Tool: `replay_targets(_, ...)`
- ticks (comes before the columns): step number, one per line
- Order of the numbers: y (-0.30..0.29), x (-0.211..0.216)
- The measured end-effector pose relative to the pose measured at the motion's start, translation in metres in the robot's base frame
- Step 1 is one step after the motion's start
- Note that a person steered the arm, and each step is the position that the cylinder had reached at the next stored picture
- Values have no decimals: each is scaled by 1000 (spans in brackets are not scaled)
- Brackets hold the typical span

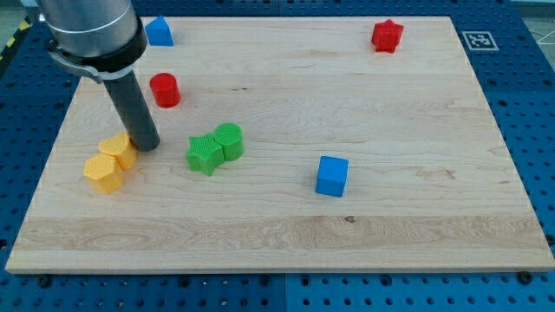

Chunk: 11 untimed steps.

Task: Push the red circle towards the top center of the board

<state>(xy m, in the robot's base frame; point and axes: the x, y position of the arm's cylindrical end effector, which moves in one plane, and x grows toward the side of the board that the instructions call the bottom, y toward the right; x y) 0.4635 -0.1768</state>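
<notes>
My tip (147, 146) sits on the board (286, 234) at the view's left; it's a plain rod w/ no claw, so there's nothing to spread or pinch. Red circle (164, 90) is just above the tip & slightly to the view's right, near but apart from the rod shaft, in the upper-left part of the board, well left of top center. Two yellow blocks hug the tip's left side: one (119, 151) touching or nearly touching it, the other (105, 172) lower-left, pressed against the first; exact shapes hard to tell. To the tip's right, near, are a green star-ish block (205, 153) & a green cylinder (229, 141), touching each other. Blue cube (332, 176) lies farther right & a bit lower, well apart. Another blue block (159, 32) is up near the top edge, above the red circle, partly beside the arm's housing (91, 35). Red star (387, 36) is far off to the upper right, near the top edge.
</notes>
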Motion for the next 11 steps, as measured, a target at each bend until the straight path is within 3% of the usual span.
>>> replay_targets(3, 0, -18)
replay_targets(7, 13, -98)
replay_targets(9, -8, -123)
replay_targets(11, 22, -142)
